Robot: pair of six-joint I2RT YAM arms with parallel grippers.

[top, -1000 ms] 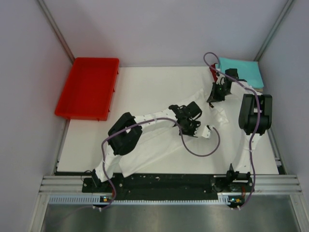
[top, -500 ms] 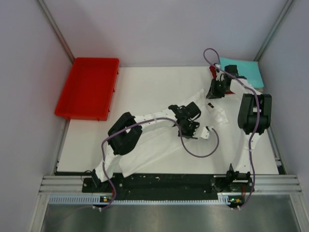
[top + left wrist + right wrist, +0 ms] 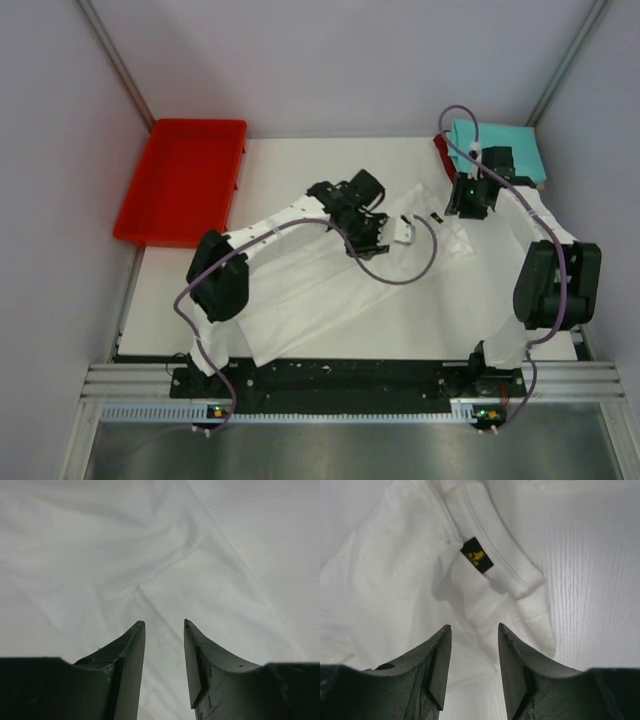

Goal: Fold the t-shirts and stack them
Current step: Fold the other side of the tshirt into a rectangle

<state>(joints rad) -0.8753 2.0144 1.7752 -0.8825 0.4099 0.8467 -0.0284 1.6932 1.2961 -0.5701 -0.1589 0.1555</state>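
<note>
The task looks partly done. At the far right corner of the table (image 3: 300, 160) a folded teal t-shirt (image 3: 505, 148) lies flat, with a sliver of a dark red one (image 3: 440, 152) showing at its left edge. Whether more shirts lie under them cannot be told from above.

The white t-shirt (image 3: 330, 290) is the 1 in hand. It spreads from the near edge, just in front of the left arm's base, up across the middle of the table toward the far right. It looks rumpled and only loosely laid, with no tidy rectangle yet. Its printed side does not show in these views.

The left gripper (image 3: 162, 625) hangs over plain white cloth creased into soft ridges. Its 2 jaws stand apart with nothing between them. The right gripper (image 3: 474, 627) hangs over the collar end, where the small dark neck label (image 3: 476, 555) sits on the ribbed neckband. Its jaws are apart too, and no cloth is pinched.

So, by my reading, at least 2 shirts are folded and placed. The white one needs flattening, its folds, and then a lift onto the stack at the far right corner. The red tray (image 3: 180, 180) sits off the far left corner, well apart from all cloth.
</note>
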